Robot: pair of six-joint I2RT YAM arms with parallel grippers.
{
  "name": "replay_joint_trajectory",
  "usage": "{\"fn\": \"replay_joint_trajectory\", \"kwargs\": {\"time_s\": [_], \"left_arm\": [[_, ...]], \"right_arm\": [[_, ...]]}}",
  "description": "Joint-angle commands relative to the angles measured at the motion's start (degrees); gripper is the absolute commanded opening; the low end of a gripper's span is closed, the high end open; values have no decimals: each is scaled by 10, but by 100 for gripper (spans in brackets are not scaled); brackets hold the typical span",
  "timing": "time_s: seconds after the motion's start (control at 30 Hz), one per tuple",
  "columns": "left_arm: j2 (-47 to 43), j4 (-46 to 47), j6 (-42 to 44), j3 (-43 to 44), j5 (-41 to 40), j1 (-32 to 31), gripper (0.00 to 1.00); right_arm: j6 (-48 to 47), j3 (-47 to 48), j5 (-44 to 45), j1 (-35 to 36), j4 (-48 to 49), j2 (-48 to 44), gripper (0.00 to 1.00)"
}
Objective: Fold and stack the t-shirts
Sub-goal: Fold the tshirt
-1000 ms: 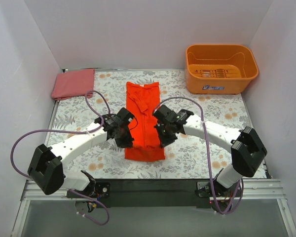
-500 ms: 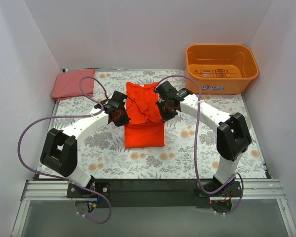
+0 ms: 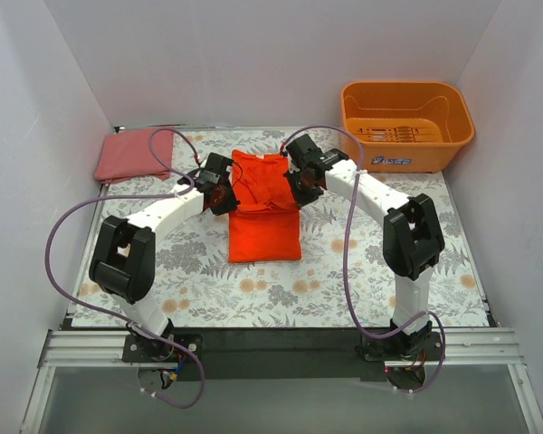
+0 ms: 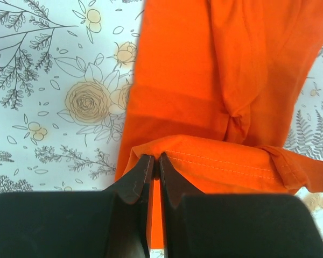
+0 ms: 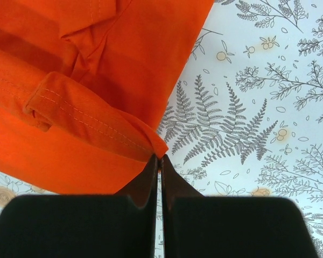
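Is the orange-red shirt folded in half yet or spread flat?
Folded over, not yet laid down: the orange-red shirt has its hem doubled over its body, pinched by left gripper and right gripper.

Bright even light, faint soft shadows, top cam sharp, orange-red t-shirt (image 3: 264, 237) v. saturated, wrist cams' fingers (image 4: 132, 185) slightly blurred

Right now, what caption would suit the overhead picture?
Left gripper and right gripper pinch the half-folded orange shirt on the flowered table.
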Motion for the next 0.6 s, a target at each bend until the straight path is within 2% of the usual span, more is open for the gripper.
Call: {"fn": "replay_joint_trajectory", "kwargs": {"time_s": [0.0,0.2,0.57], "left_arm": [[18,23,13,19,-22,9,0],[54,41,16,24,-27,10,0],[51,61,18,20,-55,10,0]], "right_arm": [[-17,28,12,-8,11,20,1],[-22,18,19,-13,39,41,1],[-22,-5,27,-19,79,37,1]]}}
